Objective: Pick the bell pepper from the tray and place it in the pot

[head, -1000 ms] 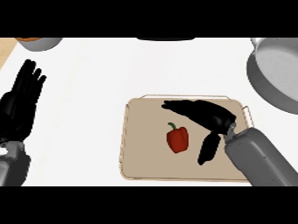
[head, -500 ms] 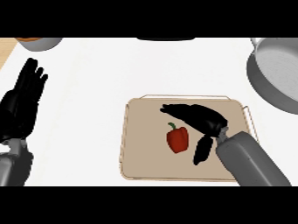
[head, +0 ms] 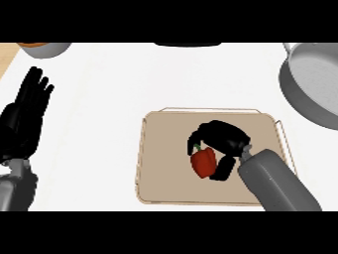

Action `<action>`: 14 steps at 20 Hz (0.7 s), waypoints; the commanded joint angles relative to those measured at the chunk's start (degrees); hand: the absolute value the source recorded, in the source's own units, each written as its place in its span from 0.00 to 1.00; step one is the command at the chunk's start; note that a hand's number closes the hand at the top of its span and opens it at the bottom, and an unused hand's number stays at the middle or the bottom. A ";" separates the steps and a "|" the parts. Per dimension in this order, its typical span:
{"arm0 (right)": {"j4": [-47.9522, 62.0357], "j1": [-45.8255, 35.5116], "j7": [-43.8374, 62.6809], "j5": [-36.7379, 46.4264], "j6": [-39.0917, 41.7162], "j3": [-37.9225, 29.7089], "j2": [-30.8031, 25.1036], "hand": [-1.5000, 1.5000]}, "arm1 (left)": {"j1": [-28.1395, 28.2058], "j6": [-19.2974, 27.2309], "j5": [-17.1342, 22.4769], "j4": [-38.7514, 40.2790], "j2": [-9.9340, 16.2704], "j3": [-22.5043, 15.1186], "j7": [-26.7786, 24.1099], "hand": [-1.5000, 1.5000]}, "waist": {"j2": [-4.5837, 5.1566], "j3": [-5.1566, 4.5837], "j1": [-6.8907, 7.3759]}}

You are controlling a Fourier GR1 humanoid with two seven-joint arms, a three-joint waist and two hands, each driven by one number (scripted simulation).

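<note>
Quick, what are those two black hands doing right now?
Left hand: open, fingers straight up, resting at the left edge, holding nothing.
Right hand: fingers curled round the red bell pepper on the beige tray.

One bell pepper (head: 203, 161), one tray (head: 164, 173), one pot (head: 323, 84), two robot hands, right (head: 223, 138), left (head: 21, 119).

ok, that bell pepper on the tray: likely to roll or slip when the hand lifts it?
The bell pepper looks rounded and smooth-skinned, so it may slip or roll. It is probably stiff enough to keep shape. The right hand curls round its top, which should limit rolling on the flat tray.
</note>
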 commanded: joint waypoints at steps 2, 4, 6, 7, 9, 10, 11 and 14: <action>0.30 1.46 -4.12 3.08 -0.28 -0.57 0.33 1.00 | 2.99 -3.10 2.07 -1.76 1.28 3.41 -0.91 0.50 | 0.15 0.11 0.04; 4.59 -2.04 -3.11 4.35 -0.31 -0.49 4.18 1.00 | -0.87 -1.75 -0.63 0.83 -0.48 0.20 0.59 0.50 | 0.22 0.12 0.04; 6.26 -2.10 -5.41 6.18 -2.43 -1.85 4.27 1.00 | -1.44 -1.02 -0.74 -0.03 -0.62 1.50 1.13 0.50 | 0.21 0.12 0.05; 2.00 0.57 -6.57 5.22 -0.24 -2.49 1.00 1.00 | 0.75 -3.59 1.90 1.36 0.28 4.13 -2.44 0.50 | 0.17 0.11 -0.06; -2.96 4.83 -4.06 6.59 -1.58 -1.15 2.55 1.00 | 2.65 -1.96 -0.32 -4.25 -1.75 0.41 1.37 0.50 | 0.09 0.12 -0.11; -6.82 8.17 -3.98 6.95 -0.21 -0.32 -0.14 1.00 | 2.82 -3.07 -0.36 -1.28 -0.26 2.33 -1.80 0.50 | 0.07 0.11 -0.32; -11.97 11.04 -6.50 5.93 2.20 -0.48 -6.00 1.00 | -0.15 -2.57 0.24 1.42 0.05 3.23 -1.33 0.50 | -0.02 0.09 -0.98; -23.00 22.41 -9.45 6.79 0.41 0.62 -15.34 1.00 | 0.36 -1.45 0.80 -1.01 0.16 3.58 2.07 0.50 | -0.63 0.07 -3.04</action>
